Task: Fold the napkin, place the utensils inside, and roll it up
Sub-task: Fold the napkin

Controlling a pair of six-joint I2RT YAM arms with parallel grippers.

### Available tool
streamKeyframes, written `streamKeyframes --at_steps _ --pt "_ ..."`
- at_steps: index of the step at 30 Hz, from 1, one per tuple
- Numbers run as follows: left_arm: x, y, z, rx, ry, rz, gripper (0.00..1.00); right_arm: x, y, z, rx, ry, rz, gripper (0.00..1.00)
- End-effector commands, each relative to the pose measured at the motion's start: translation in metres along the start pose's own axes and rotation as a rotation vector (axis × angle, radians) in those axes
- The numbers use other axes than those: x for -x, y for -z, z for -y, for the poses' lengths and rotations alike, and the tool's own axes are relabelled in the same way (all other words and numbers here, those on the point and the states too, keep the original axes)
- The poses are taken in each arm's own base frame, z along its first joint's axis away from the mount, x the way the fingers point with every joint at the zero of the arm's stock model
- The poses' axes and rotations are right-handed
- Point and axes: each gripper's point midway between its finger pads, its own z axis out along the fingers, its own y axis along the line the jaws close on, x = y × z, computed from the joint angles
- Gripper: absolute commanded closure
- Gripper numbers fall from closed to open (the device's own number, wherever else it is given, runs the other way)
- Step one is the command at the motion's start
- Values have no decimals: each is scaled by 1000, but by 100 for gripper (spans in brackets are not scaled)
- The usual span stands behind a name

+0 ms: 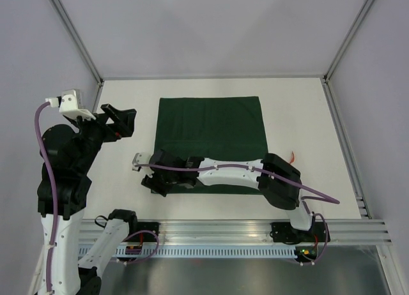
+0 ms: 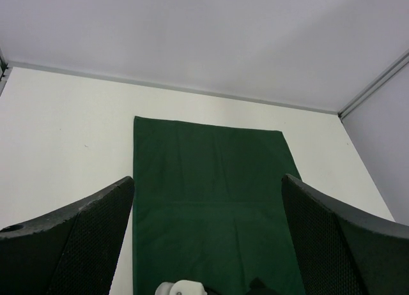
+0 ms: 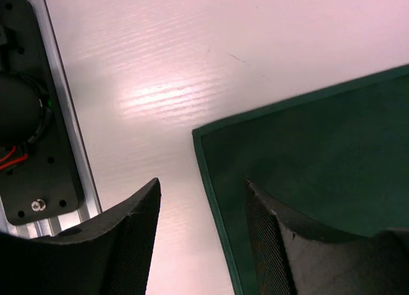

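Observation:
The dark green napkin (image 1: pixel 214 132) lies flat on the white table, with faint crease lines across it. My right arm reaches across its near edge to its near left corner. My right gripper (image 1: pixel 155 182) is open there; in the right wrist view (image 3: pixel 203 182) one finger is over the bare table and the other over the napkin (image 3: pixel 319 154), straddling its hemmed edge just below the corner. My left gripper (image 1: pixel 121 119) is open and empty, held up left of the napkin and facing it (image 2: pixel 208 179). A small part of the orange-red utensil (image 1: pixel 292 156) shows right of the napkin, behind my right arm.
A metal rail (image 1: pixel 255 230) runs along the table's near edge and also shows in the right wrist view (image 3: pixel 64 129). White walls with metal frame posts (image 1: pixel 342 46) close in the far side and both sides of the table (image 1: pixel 128 97).

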Motion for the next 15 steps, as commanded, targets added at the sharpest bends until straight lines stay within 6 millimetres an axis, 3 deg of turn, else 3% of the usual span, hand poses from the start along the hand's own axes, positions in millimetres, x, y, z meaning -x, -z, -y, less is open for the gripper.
streamKeyframes --at_steps 1,5,15 --pt "5 9 3 -3 6 5 0 10 -12 -9 -27 12 3 40" --pt "5 11 3 -4 7 3 0 3 -26 -16 -59 -9 -19 40" --pt "0 13 1 1 -1 -8 0 -9 -55 -5 -146 2 -51 39"
